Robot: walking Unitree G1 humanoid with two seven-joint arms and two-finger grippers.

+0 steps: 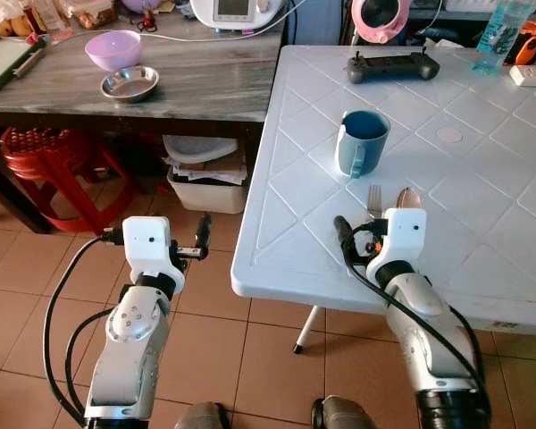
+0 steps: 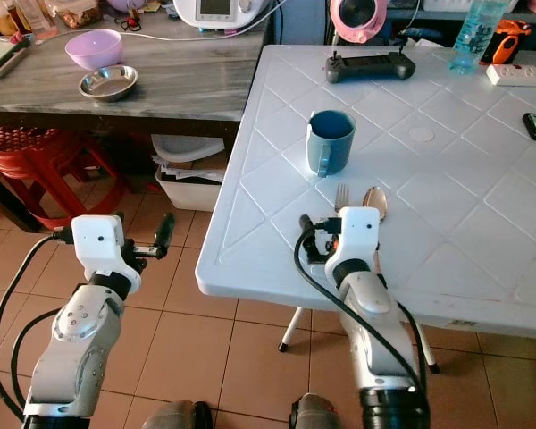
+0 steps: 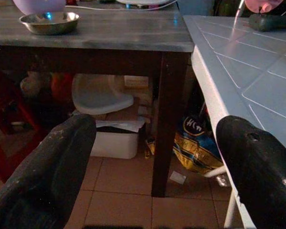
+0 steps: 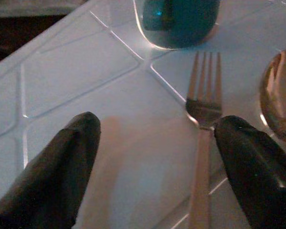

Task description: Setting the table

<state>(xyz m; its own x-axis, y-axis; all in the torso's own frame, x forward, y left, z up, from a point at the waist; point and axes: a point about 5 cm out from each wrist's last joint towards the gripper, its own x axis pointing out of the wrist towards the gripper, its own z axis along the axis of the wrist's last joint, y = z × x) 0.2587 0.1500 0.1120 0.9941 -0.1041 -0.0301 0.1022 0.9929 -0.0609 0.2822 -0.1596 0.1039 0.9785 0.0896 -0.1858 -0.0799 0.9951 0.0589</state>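
Right pincer [image 4: 155,167] sits low over the white surface [image 1: 295,179], fingers spread apart, nothing clamped. Fork [image 4: 203,124] lies flat on the surface just inside the pincer's one finger [image 4: 255,167], tines toward the blue mug [image 1: 362,143]. Spoon [image 1: 409,197] lies just beside the fork, on the side away from the mug handle. Mug stands upright beyond both. Left pincer [image 3: 157,167] hangs off the surface edge over the tiled floor [image 1: 214,349], fingers apart, empty. Steel bowl [image 1: 129,84] and purple bowl [image 1: 113,48] sit on the grey counter [image 1: 196,85], well apart from the mug.
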